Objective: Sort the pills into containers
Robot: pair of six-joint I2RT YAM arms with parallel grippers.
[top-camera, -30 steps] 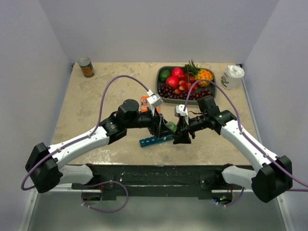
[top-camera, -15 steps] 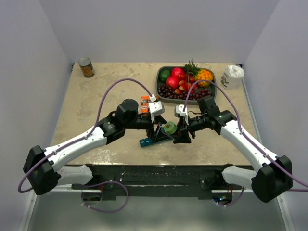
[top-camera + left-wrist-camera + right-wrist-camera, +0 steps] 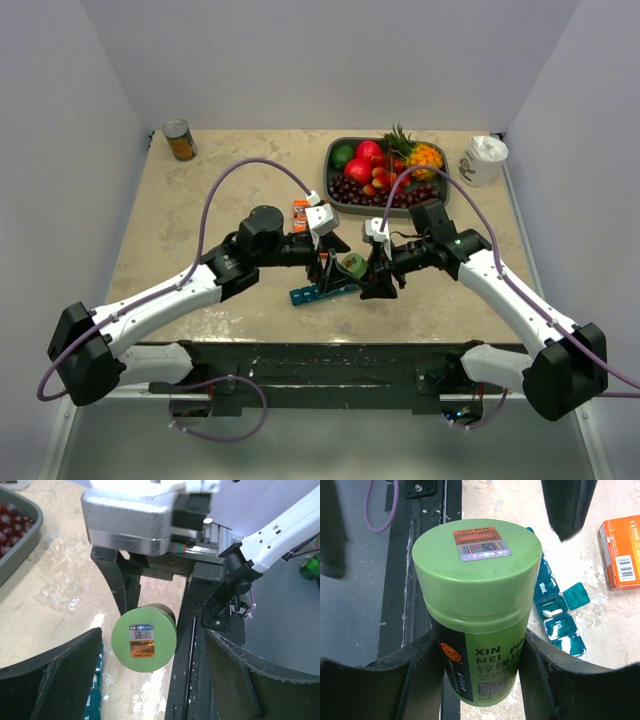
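Over a beige table [image 3: 200,190], the right gripper [image 3: 480,650] clamped the green bottle [image 3: 477,570], cap on and pointing at the left gripper [image 3: 153,636], whose jaws stood spread either side without touching; the teal pill organiser [image 3: 555,611] lay just beneath, one lid up.

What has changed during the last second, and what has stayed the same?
The left gripper, open, turned and edged toward the cap of the green bottle; it now faces the cap without gripping it. The right gripper stayed shut on the bottle. The pill organiser, fruit tray and can did not move.
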